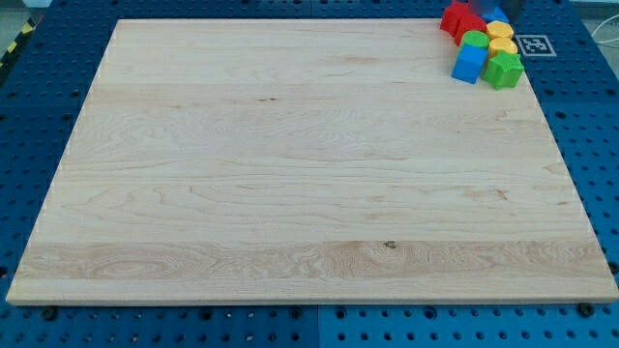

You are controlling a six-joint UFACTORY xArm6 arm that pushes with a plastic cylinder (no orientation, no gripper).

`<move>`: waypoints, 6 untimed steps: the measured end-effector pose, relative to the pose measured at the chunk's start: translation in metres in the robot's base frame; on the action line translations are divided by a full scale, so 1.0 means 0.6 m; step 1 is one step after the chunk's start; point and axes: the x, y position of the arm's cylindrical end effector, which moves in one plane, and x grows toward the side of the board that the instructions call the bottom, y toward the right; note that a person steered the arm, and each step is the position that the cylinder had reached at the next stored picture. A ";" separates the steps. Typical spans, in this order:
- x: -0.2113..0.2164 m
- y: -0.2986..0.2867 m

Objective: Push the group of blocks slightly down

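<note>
A tight group of blocks sits at the top right corner of the wooden board (290, 174). It holds two red blocks (462, 20), a blue block (495, 14) at the view's top, two yellow blocks (501, 39), a small green block (475, 40), a blue block (468, 63) and a green block (504, 70) at the group's bottom. A dark shape (509, 6) at the top edge, just above the top blue block, looks like my rod. Its tip cannot be made out.
A white tag with a black pattern (534, 44) lies just right of the group at the board's edge. Blue perforated table (580, 116) surrounds the board on all sides.
</note>
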 end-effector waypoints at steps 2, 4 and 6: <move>-0.001 -0.049; 0.022 -0.069; 0.107 -0.146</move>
